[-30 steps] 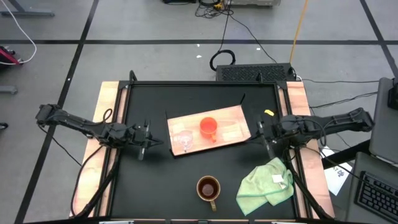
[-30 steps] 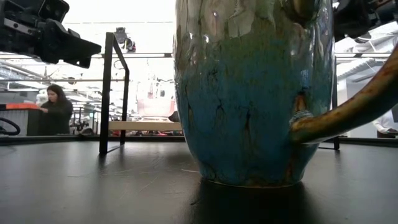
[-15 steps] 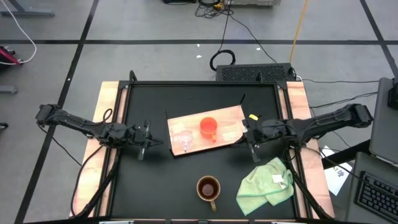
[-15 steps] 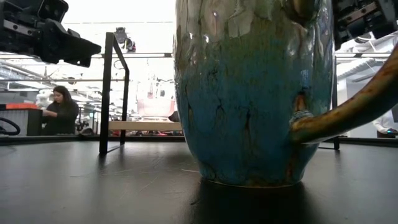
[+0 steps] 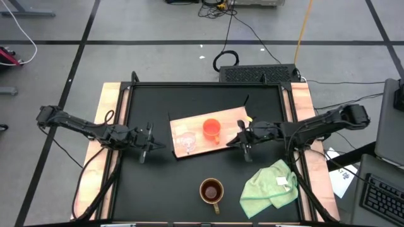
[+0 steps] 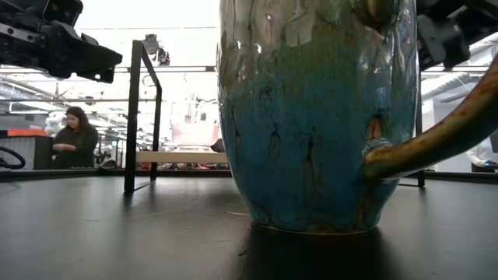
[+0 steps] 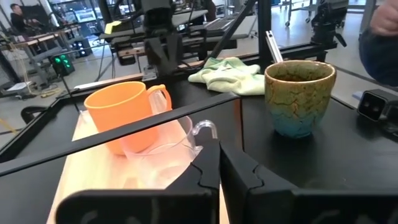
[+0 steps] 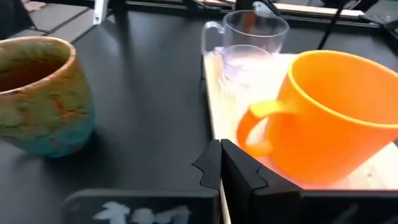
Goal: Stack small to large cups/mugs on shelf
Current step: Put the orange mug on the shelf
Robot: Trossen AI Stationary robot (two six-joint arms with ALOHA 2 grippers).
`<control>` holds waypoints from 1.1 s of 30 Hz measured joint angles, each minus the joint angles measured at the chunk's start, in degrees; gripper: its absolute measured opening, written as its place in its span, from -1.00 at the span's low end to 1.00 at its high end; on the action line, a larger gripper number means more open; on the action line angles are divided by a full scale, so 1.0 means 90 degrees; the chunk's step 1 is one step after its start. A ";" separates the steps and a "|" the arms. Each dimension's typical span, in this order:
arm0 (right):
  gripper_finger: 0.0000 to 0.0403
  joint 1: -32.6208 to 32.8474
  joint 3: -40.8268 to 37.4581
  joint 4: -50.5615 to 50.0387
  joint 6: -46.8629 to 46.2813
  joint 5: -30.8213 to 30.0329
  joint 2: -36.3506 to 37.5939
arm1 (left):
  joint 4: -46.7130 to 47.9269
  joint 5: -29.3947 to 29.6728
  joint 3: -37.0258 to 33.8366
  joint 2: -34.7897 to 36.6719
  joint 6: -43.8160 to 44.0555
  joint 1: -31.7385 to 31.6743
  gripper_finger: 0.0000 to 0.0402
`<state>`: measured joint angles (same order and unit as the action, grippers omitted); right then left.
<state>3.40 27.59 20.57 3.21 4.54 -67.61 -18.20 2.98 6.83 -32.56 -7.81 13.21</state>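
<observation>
The light wooden shelf board (image 5: 235, 122) is held up on a black frame above the black table's middle. On it stand the orange cup (image 5: 211, 128), its handle (image 8: 258, 118) toward the near edge, and the tiny clear glass cup (image 5: 186, 142) to its left. The dark brown mug (image 5: 211, 190), green and teal on its outside (image 6: 315, 117), stands on the table near the front edge. My right gripper (image 5: 235, 141) is shut and empty at the board's right end, just right of the orange cup. My left gripper (image 5: 151, 142) is shut and empty, left of the board.
A light green cloth (image 5: 271, 185) lies crumpled at the front right, next to the mug. A black frame (image 6: 140, 117) rims the table, with wooden side strips (image 5: 95, 170). A person (image 6: 74, 140) is in the room beyond the table.
My right gripper has gone toward the table's left, from the right edge to the board's right end by the orange cup, staying shut. The cups, mug and board have kept still.
</observation>
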 joint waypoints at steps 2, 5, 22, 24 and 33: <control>-1.00 -0.0058 0.0000 0.0212 -0.0005 0.0000 -0.0151 | 0.0002 -0.0012 0.0000 0.0000 0.0002 0.0000 -0.95; -1.00 -0.0119 0.0000 0.0395 0.0006 0.0001 -0.0372 | 0.0011 -0.0015 0.0000 0.0000 -0.0004 0.0000 -0.97; -1.00 -0.0268 0.0000 0.1154 0.0065 -0.0004 -0.1028 | 0.0053 -0.0066 0.0002 0.0000 0.0000 0.0002 -0.93; -1.00 -0.0226 0.0000 0.1271 0.0140 -0.0046 -0.1012 | 0.0053 -0.0123 0.0002 0.0000 0.0002 0.0002 -0.93; -1.00 0.0302 0.0793 0.0401 0.1107 -0.1708 -0.0872 | 0.0181 -0.0180 0.0002 -0.0012 0.0005 0.0004 -0.93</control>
<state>6.13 34.73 24.18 13.17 -10.83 -75.46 -16.57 1.37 6.85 -32.67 -7.77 13.25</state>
